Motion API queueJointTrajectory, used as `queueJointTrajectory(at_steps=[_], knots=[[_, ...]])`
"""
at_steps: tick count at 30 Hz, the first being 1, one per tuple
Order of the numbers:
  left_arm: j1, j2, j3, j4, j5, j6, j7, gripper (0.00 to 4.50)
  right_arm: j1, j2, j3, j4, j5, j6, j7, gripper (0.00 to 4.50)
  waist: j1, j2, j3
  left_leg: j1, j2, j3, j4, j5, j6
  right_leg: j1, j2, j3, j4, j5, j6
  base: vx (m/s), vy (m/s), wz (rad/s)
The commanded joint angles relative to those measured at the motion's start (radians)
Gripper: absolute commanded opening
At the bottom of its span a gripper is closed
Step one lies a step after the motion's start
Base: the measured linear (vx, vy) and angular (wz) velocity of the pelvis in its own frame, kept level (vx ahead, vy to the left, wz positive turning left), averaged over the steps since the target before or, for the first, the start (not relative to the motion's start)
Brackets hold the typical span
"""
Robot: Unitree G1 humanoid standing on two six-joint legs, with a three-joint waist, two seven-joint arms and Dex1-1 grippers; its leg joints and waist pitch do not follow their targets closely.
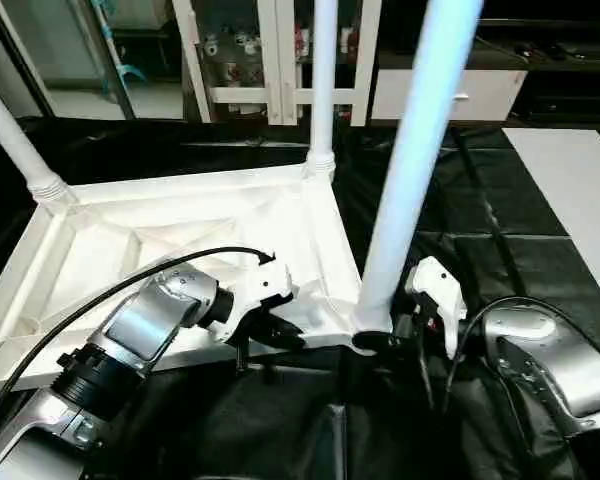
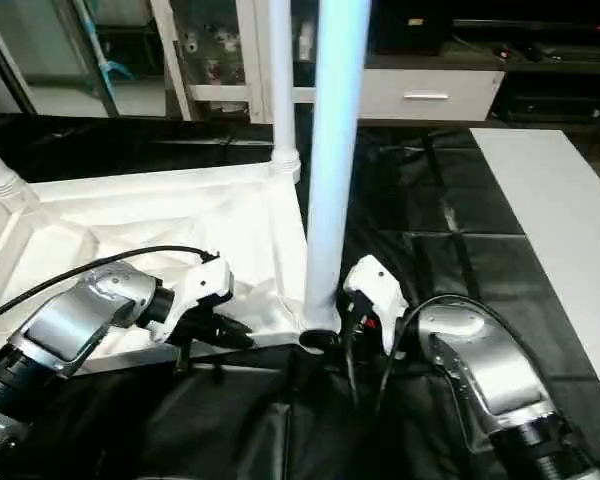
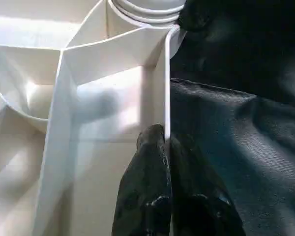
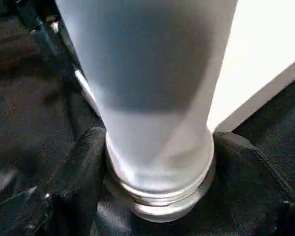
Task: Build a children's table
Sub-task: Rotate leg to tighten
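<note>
Silver forearms fill the near edge of the head views, the left arm at 7 o'clock and the right at 5 o'clock. From the left one reaches the left tool (image 1: 265, 340), its black fingers (image 3: 152, 196) clenched on the thin near rim wall of the tabletop (image 1: 180, 240), one finger on the inner side of the wall and one on the outer side, as the left wrist view shows. That tabletop lies upside down on the black-covered bench (image 1: 520, 250), ribbed underside up, spreading from the centre toward 9 o'clock. Three legs stand upright in its corner sockets: the far-left leg (image 1: 15, 135) at 10 o'clock, the far leg (image 1: 323, 90) at 12 o'clock, and the near leg (image 1: 420, 150), the closest and largest, rising from the near right corner just right of centre. At the foot of this near leg sits the right tool (image 2: 325, 340); in the right wrist view its two black fingers (image 4: 78, 172) stand either side of the ringed base of the leg, close against it, though whether they press on it or merely flank it I cannot tell. A white panel (image 1: 580, 190) lies on the bench at 3 o'clock, well apart from the tabletop. Beyond the bench, at 12 o'clock, stands a white glass-door cabinet (image 1: 250, 60).
</note>
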Motion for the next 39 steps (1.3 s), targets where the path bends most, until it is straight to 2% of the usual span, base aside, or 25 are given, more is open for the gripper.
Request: queueJointTrajectory(at_steps=[1,2,7,9,11,14,16,18,19,20,22,24,25,26,29,31,32,34,36,38,39], knots=[[-0.033,-0.063,0.011,0.031,-0.008,-0.017,0.057,0.00,-0.035,0.065,-0.021,0.031,0.005,-0.001,-0.108,3.02,0.001,-0.011,-0.061,0.010,0.041,-0.027,-0.073,-0.199,0.027,0.043,-0.062,0.030,-0.081,-0.244,-0.254,0.000,0.000,0.00],[-0.040,-0.077,0.018,0.049,-0.002,-0.022,0.081,0.00,-0.036,0.079,-0.023,0.036,0.001,-0.005,-0.124,2.99,0.002,-0.010,-0.059,0.012,0.041,-0.027,-0.075,-0.212,0.022,0.041,-0.062,0.030,-0.084,-0.274,-0.243,0.000,0.000,0.00],[-0.092,-0.176,0.052,0.163,0.020,-0.032,0.224,0.00,-0.064,0.216,-0.058,0.097,-0.026,-0.021,-0.299,2.97,0.000,-0.011,-0.062,0.012,0.039,-0.029,-0.075,-0.210,0.007,0.038,-0.064,0.031,-0.086,-0.299,-0.219,0.000,0.000,0.00],[-0.114,-0.218,0.065,0.213,0.032,-0.031,0.289,0.00,-0.084,0.270,-0.068,0.136,-0.055,-0.029,-0.379,2.96,-0.001,-0.010,-0.061,0.009,0.039,-0.029,-0.076,-0.206,0.006,0.037,-0.062,0.031,-0.085,-0.286,-0.218,0.000,0.000,0.00],[-0.150,-0.284,0.088,0.303,0.061,-0.035,0.413,0.00,-0.126,0.355,-0.090,0.220,-0.100,-0.046,-0.536,2.96,-0.005,-0.008,-0.063,0.008,0.036,-0.028,-0.075,-0.187,0.004,0.038,-0.063,0.031,-0.084,-0.259,-0.222,0.000,0.000,0.00],[-0.171,-0.317,0.098,0.355,0.079,-0.045,0.487,0.00,-0.153,0.397,-0.105,0.274,-0.121,-0.055,-0.625,2.96,-0.002,-0.011,-0.066,0.007,0.035,-0.028,-0.073,-0.169,0.008,0.042,-0.063,0.032,-0.082,-0.227,-0.225,0.000,0.000,0.00],[-0.203,-0.378,0.115,0.448,0.121,-0.096,0.638,0.00,-0.215,0.499,-0.185,0.399,-0.115,-0.103,-0.793,2.93,-0.005,-0.007,-0.068,0.008,0.034,-0.027,-0.072,-0.167,0.015,0.040,-0.064,0.031,-0.083,-0.207,-0.232,0.000,0.000,0.00],[-0.206,-0.384,0.117,0.457,0.124,-0.102,0.655,0.00,-0.222,0.509,-0.194,0.411,-0.114,-0.109,-0.810,2.92,-0.006,-0.007,-0.068,0.009,0.034,-0.029,-0.074,-0.174,0.014,0.043,-0.064,0.030,-0.084,-0.215,-0.232,0.000,0.000,0.00],[-0.213,-0.405,0.127,0.479,0.127,-0.127,0.704,0.00,-0.241,0.531,-0.207,0.438,-0.128,-0.142,-0.860,2.91,-0.004,-0.010,-0.069,0.005,0.035,-0.028,-0.073,-0.156,0.022,0.045,-0.065,0.032,-0.081,-0.185,-0.232,0.000,0.000,0.00],[-0.214,-0.411,0.130,0.483,0.126,-0.133,0.715,0.00,-0.247,0.535,-0.207,0.445,-0.135,-0.152,-0.874,2.91,-0.004,-0.010,-0.069,0.005,0.035,-0.028,-0.073,-0.156,0.022,0.045,-0.065,0.032,-0.081,-0.185,-0.232,0.000,0.000,0.00],[-0.223,-0.436,0.150,0.507,0.132,-0.156,0.754,0.00,-0.274,0.555,-0.218,0.480,-0.162,-0.200,-0.907,2.90,-0.003,-0.013,-0.071,0.004,0.035,-0.026,-0.072,-0.136,0.042,0.047,-0.065,0.030,-0.078,-0.133,-0.244,0.000,0.000,0.00],[-0.226,-0.440,0.153,0.512,0.133,-0.160,0.757,0.00,-0.280,0.559,-0.218,0.487,-0.166,-0.215,-0.906,2.90,-0.002,-0.012,-0.070,0.005,0.036,-0.026,-0.073,-0.140,0.048,0.047,-0.066,0.030,-0.079,-0.140,-0.243,0.000,0.000,0.00],[-0.225,-0.441,0.152,0.511,0.133,-0.160,0.755,0.00,-0.282,0.563,-0.216,0.487,-0.160,-0.225,-0.889,2.90,-0.002,-0.018,-0.070,0.003,0.037,-0.025,-0.073,-0.142,0.052,0.048,-0.065,0.030,-0.080,-0.143,-0.240,0.000,0.000,0.00],[-0.229,-0.444,0.154,0.520,0.134,-0.167,0.757,0.00,-0.288,0.569,-0.217,0.496,-0.160,-0.239,-0.882,2.88,-0.001,-0.013,-0.070,0.004,0.038,-0.026,-0.073,-0.145,0.057,0.047,-0.068,0.030,-0.078,-0.142,-0.242,0.000,0.000,0.00],[-0.230,-0.440,0.153,0.528,0.140,-0.177,0.749,0.00,-0.295,0.570,-0.214,0.508,-0.175,-0.264,-0.879,2.88,-0.001,-0.014,-0.068,0.005,0.038,-0.025,-0.075,-0.153,0.058,0.045,-0.067,0.029,-0.081,-0.157,-0.241,0.000,0.000,0.00],[-0.229,-0.429,0.153,0.533,0.143,-0.186,0.735,0.00,-0.286,0.569,-0.232,0.478,-0.145,-0.294,-0.849,3.30,-0.002,-0.012,-0.067,0.005,0.038,-0.026,-0.075,-0.163,0.058,0.045,-0.068,0.030,-0.082,-0.172,-0.238,0.000,0.000,0.00],[-0.229,-0.427,0.153,0.532,0.143,-0.186,0.731,0.00,-0.283,0.567,-0.234,0.469,-0.142,-0.296,-0.845,3.30,-0.002,-0.013,-0.066,0.005,0.038,-0.026,-0.076,-0.167,0.058,0.045,-0.068,0.030,-0.083,-0.177,-0.236,0.000,0.000,0.00],[-0.226,-0.418,0.150,0.529,0.145,-0.188,0.714,0.00,-0.270,0.556,-0.238,0.425,-0.134,-0.299,-0.826,3.41,-0.009,-0.013,-0.068,-0.002,0.039,-0.029,-0.078,-0.164,0.062,0.051,-0.068,0.029,-0.078,-0.152,-0.233,0.000,0.000,0.00],[-0.219,-0.408,0.145,0.522,0.147,-0.192,0.690,0.00,-0.248,0.531,-0.232,0.362,-0.142,-0.275,-0.805,3.68,-0.013,-0.016,-0.069,-0.003,0.039,-0.030,-0.077,-0.143,0.069,0.051,-0.067,0.028,-0.077,-0.121,-0.235,0.000,0.000,0.00],[-0.214,-0.401,0.139,0.516,0.148,-0.199,0.670,0.00,-0.221,0.496,-0.224,0.296,-0.149,-0.246,-0.788,3.79,-0.014,-0.016,-0.071,-0.002,0.039,-0.028,-0.073,-0.119,0.083,0.051,-0.066,0.028,-0.074,-0.084,-0.251,0.000,0.000,0.00],[-0.211,-0.396,0.136,0.512,0.150,-0.204,0.661,0.00,-0.198,0.467,-0.219,0.253,-0.153,-0.218,-0.775,3.81,-0.010,-0.016,-0.073,-0.003,0.039,-0.027,-0.070,-0.082,0.101,0.055,-0.066,0.029,-0.069,-0.038,-0.258,0.000,0.000,0.00]])
